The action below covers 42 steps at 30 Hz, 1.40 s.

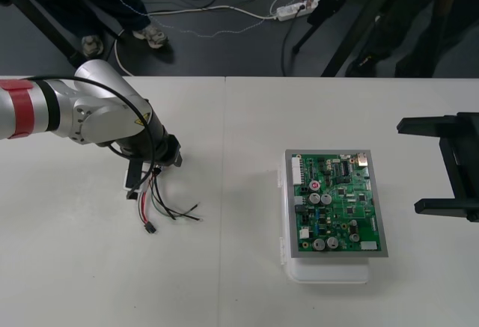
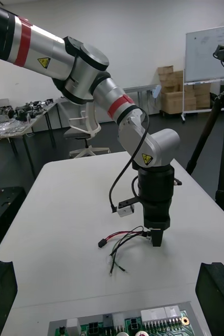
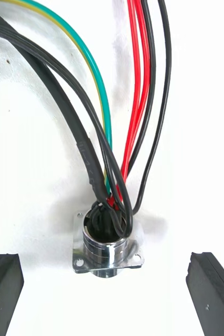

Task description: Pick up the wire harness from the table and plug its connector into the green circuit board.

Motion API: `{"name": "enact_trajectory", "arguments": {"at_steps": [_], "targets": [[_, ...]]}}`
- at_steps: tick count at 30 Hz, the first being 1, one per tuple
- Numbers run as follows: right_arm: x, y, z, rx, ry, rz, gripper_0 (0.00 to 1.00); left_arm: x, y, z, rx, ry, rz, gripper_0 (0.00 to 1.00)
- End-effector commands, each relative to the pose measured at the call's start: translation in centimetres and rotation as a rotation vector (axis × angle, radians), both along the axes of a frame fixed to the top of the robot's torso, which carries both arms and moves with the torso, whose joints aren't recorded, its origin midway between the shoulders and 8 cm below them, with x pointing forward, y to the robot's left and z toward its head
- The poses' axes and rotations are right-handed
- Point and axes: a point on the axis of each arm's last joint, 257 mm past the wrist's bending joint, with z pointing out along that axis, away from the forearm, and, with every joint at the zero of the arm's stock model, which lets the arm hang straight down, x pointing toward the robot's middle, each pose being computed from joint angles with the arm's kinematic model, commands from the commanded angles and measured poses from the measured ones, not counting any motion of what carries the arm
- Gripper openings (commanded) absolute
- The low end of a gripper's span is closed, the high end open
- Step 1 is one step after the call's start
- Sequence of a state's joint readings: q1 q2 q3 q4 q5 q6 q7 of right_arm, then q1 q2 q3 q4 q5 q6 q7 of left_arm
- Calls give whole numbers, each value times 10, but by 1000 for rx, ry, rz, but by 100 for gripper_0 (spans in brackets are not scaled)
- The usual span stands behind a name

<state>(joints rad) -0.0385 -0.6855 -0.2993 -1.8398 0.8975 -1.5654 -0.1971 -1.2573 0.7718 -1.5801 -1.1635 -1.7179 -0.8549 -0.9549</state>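
- Wire harness (image 1: 147,209) of thin red, black and green leads lies on the pale bench (image 1: 75,267), my left pincer (image 2: 153,239) spread astride its round metal socket (image 3: 108,247).
- Light and floppy, I judge: I'd grip the rigid socket.
- Right pincer (image 1: 408,166) parked, spread.

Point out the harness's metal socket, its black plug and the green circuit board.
metal socket (image 3: 107,248): left wrist view, on its shiny barrel.
black plug (image 2: 102,243): right wrist view, on the plug body at the red wires' end.
green circuit board (image 1: 340,206): front view, middle of the board's green face.
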Motion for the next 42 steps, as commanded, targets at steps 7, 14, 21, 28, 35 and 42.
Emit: {"name": "enact_trajectory", "arguments": {"at_steps": [7, 14, 21, 28, 35, 42], "targets": [[-9, 9, 15, 35, -68, 53, 100, 6, -7, -3, 11, -30, -73, 91], [-12, 10, 20, 53, -83, 65, 100, 3, -2, -11, 11, -21, -58, 89], [-23, 16, 27, 59, -136, 94, 100, 4, -1, -14, 9, -24, -54, 89], [-23, 16, 24, 47, -232, 90, 100, 3, 2, -19, 6, -24, -46, 83], [-23, 15, 24, 48, -225, 89, 100, 0, 4, -25, 7, -18, -43, 82], [-23, 14, 21, 49, -206, 85, 100, -3, -5, -31, -5, -13, -49, 79]]}}
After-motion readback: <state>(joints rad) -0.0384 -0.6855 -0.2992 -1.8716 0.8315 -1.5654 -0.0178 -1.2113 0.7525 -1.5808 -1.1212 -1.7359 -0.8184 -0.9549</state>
